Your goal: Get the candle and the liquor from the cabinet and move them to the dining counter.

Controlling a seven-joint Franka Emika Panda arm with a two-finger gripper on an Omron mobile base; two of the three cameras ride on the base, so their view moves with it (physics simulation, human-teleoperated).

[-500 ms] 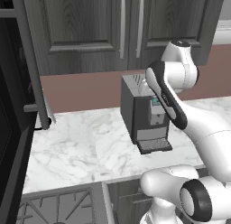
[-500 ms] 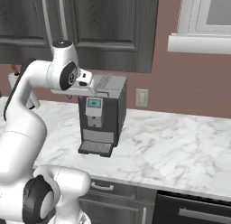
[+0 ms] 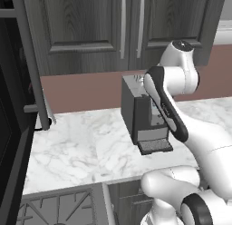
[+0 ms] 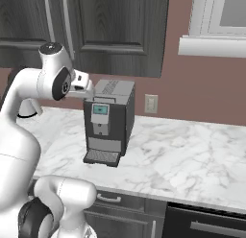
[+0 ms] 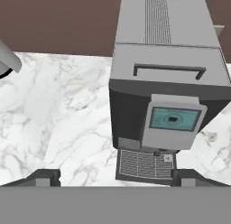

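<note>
Though wood-grained, cabinet [image 3: 90, 24] panelled.

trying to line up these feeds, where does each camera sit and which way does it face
Left base view: behind the arm's left, facing the shut cabinet and coffee machine; arm at right.
Right base view: behind its right, same coffee machine and worktop; arm at left.
Hand view: on the hand, looking down on the coffee machine; open gripper fingertips at bottom.
All share the coffee machine.
</note>
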